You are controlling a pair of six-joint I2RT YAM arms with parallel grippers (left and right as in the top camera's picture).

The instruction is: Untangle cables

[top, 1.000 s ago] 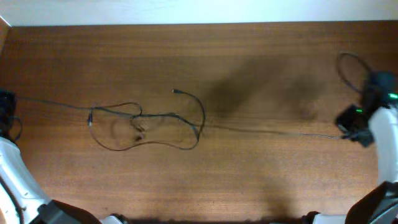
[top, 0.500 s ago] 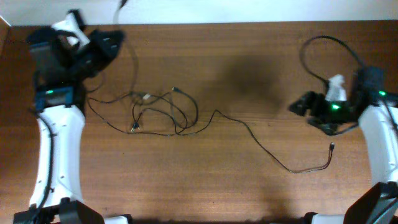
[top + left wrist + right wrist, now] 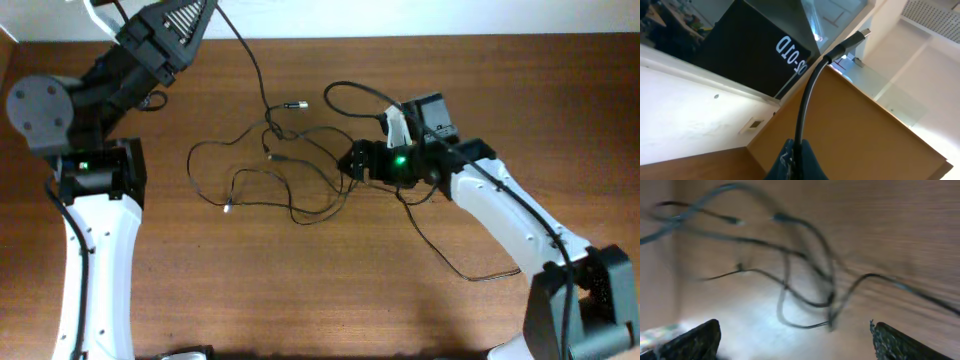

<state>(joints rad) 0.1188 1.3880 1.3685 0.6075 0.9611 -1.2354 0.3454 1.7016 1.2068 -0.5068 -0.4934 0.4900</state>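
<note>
**Cables knotted left of centre, one strand lifted by the left gripper**

The cables (image 3: 270,170) lie in crossed loops on the counter (image 3: 520,90), with one strand running up to the left gripper (image 3: 796,150), held high at the far corner. We judge that pulling this strand higher could cinch the crossings tighter or drag the whole tangle along, since nothing pins the loops down. The pinch also sits close to the plug (image 3: 860,36), so the cord could slip free. The left gripper is pressed together on that strand. The right gripper (image 3: 352,160) sits at the tangle's right edge, spread wide and holding nothing. Closing there, we think, could catch two strands at once.
</note>
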